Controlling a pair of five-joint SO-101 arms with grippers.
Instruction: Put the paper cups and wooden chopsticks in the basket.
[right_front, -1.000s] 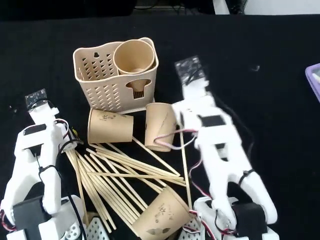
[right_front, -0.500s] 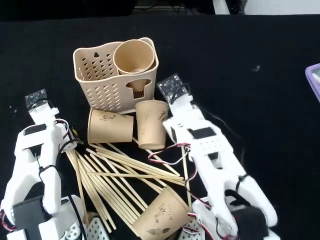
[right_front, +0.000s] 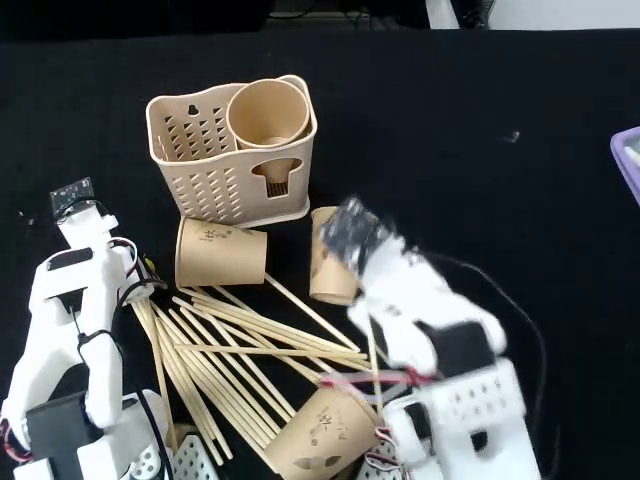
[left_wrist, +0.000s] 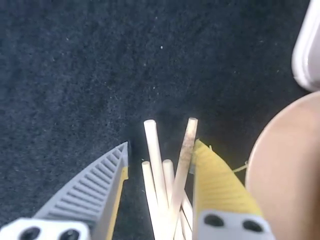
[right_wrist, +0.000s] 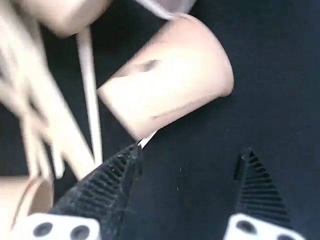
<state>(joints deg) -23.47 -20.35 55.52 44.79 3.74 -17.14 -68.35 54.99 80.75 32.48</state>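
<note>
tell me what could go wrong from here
1. The right hand is open, and the paper cup lies on its side just past its tips. A push could roll the cup away instead of gripping it.
2. The left hand is open around the ends of several wooden chopsticks. Closing may catch only some of them and scatter the others.

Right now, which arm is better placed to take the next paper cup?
Probably right: the right hand, open, is just beside a lying paper cup; the left hand is open around the chopsticks ends.
</note>
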